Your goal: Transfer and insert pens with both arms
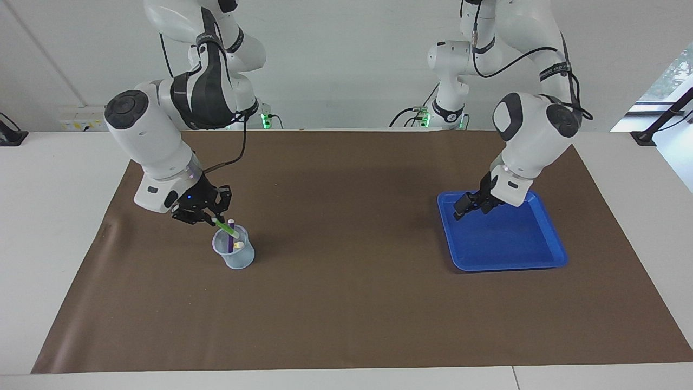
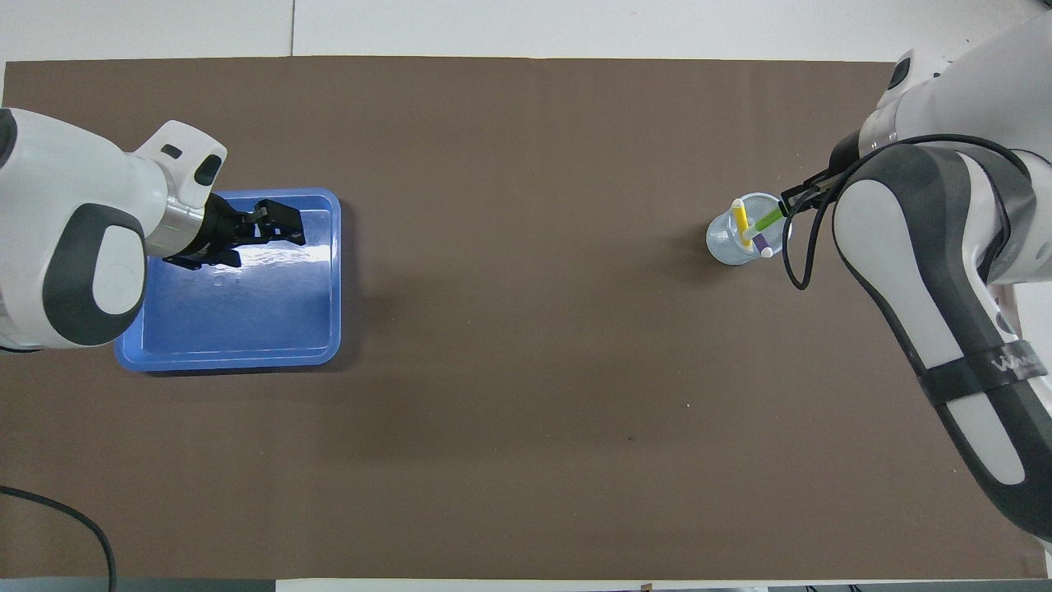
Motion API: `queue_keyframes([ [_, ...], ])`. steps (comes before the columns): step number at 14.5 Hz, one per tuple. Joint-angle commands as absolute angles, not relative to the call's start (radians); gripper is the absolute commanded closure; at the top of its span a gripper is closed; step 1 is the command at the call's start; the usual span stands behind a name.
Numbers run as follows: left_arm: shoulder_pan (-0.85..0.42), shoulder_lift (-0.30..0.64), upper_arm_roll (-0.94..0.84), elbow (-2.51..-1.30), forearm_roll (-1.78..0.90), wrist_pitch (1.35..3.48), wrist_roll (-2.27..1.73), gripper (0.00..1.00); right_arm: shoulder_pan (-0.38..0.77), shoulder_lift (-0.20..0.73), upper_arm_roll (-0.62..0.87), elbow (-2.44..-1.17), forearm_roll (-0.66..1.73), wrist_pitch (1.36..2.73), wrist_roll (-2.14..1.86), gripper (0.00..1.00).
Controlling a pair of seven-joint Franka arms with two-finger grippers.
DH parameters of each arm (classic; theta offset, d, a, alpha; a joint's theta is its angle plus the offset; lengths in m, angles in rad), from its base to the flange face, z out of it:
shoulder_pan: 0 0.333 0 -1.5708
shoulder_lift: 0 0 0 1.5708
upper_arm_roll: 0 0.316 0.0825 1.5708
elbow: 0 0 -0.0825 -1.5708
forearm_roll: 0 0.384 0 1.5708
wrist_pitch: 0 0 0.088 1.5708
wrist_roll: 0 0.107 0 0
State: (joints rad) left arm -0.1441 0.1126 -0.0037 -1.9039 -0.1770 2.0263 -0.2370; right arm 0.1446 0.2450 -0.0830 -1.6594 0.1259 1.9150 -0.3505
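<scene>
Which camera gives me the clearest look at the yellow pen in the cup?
The overhead view: the yellow pen shows along its length, leaning in the clear cup. In the facing view only a yellowish glint shows through the cup wall.

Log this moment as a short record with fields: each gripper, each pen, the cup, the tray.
right gripper: at the cup's rim, shut on the green pen
left gripper: over the blue tray, jaws open, holding nothing
green pen: tilted, lower end in the cup
purple pen: standing in the cup
yellow pen: in the cup
cup: clear, at the right arm's end of the table
blue tray: at the left arm's end, no pens in it
</scene>
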Motion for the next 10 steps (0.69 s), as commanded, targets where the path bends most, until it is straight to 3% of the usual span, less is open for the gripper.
queue_keyframes([
  [1,-0.066,0.009,-0.012,-1.93,-0.132,1.939,-0.091,0.0,0.149,0.19,-0.078,-1.746,0.106,1.956,-0.357,1.0],
  [2,-0.04,-0.007,-0.012,-1.921,-0.132,1.904,-0.043,0.0,0.149,0.19,-0.078,-1.743,0.106,1.951,-0.359,0.73],
  [4,-0.012,-0.026,-0.012,-1.873,-0.103,1.84,-0.009,0.0,0.143,0.193,-0.078,-1.724,0.107,1.931,-0.36,0.0],
  [10,-0.006,-0.012,-0.012,-1.634,-0.038,1.59,0.008,0.0,0.13,0.181,-0.09,-1.505,0.103,1.673,-0.321,0.0],
])
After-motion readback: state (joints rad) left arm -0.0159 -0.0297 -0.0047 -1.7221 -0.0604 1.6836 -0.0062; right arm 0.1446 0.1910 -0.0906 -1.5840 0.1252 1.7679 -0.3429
